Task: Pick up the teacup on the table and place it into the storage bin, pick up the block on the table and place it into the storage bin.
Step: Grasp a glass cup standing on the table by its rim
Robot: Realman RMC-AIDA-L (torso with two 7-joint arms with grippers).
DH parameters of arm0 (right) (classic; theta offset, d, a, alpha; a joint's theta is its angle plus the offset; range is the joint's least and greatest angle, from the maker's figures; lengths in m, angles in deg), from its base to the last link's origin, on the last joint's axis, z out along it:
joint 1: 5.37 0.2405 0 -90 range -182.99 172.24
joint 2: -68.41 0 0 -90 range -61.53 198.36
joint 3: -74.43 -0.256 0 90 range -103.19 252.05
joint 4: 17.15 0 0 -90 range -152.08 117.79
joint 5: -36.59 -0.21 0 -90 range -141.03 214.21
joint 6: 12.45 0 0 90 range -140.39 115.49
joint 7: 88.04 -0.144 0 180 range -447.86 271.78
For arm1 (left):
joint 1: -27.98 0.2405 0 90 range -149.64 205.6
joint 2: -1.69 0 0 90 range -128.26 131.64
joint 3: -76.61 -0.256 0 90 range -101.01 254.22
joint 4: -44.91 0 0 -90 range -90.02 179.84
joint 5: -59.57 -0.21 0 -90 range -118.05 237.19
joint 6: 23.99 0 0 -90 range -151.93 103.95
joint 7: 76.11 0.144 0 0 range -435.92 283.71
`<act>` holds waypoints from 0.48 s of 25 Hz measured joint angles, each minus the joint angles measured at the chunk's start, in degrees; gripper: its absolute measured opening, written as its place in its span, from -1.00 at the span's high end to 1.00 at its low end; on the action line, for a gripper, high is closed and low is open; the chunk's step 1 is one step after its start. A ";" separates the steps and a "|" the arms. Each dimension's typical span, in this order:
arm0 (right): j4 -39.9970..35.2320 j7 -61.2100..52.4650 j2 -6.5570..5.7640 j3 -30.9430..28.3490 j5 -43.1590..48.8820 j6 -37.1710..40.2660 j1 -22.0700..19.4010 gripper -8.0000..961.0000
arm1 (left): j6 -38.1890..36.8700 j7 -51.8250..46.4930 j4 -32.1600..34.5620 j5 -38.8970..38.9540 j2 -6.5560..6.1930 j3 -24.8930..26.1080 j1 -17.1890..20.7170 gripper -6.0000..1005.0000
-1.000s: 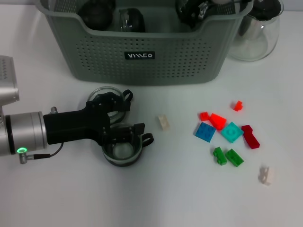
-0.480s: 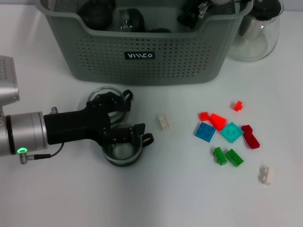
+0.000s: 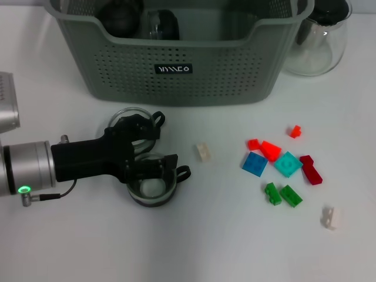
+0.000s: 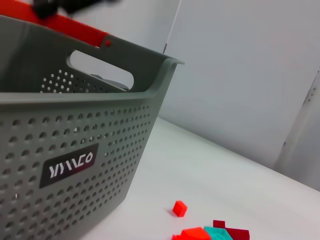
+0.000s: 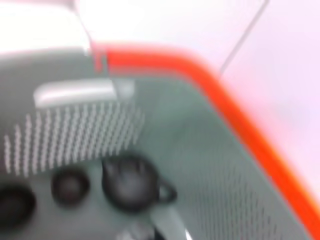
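Observation:
Two clear glass teacups stand in front of the storage bin (image 3: 176, 70): a near teacup (image 3: 151, 191) and a far teacup (image 3: 126, 116). My left gripper (image 3: 148, 147) reaches in from the left, low over both. Its fingers stand apart, open: one finger lies over the far cup, the other over the near cup's far rim. A cream block (image 3: 202, 151) lies just right of the cups. More coloured blocks (image 3: 282, 164) lie scattered farther right. The left wrist view shows the bin's wall (image 4: 75, 165) and a small red block (image 4: 179, 208). The right gripper is out of view.
A clear glass pot (image 3: 320, 41) stands right of the bin. Dark round items (image 3: 120, 17) lie inside the bin, also blurred in the right wrist view (image 5: 130, 185). A white block (image 3: 331, 217) lies near the front right.
The right gripper, seen over the bin's right end earlier, has left the head view. My left arm and both cups have hardly moved.

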 joint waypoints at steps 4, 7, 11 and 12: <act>-10.87 -0.11 -0.10 -0.40 -6.90 4.87 -3.42 -0.12 | -0.18 -0.02 0.04 0.00 -0.07 0.04 0.08 -0.64; -17.02 -0.10 -0.36 -0.62 -12.05 8.14 -5.64 -0.25 | -0.21 -0.03 0.10 0.00 -0.13 0.05 0.08 -0.64; -22.41 0.60 -0.92 -1.98 -18.93 12.54 -8.36 -0.60 | -0.22 -0.03 0.13 0.00 -0.21 0.05 0.08 -0.65; -23.35 0.84 -1.04 -2.36 -20.52 13.53 -8.99 -0.68 | -0.23 -0.04 0.12 0.00 -0.22 0.04 0.08 -0.65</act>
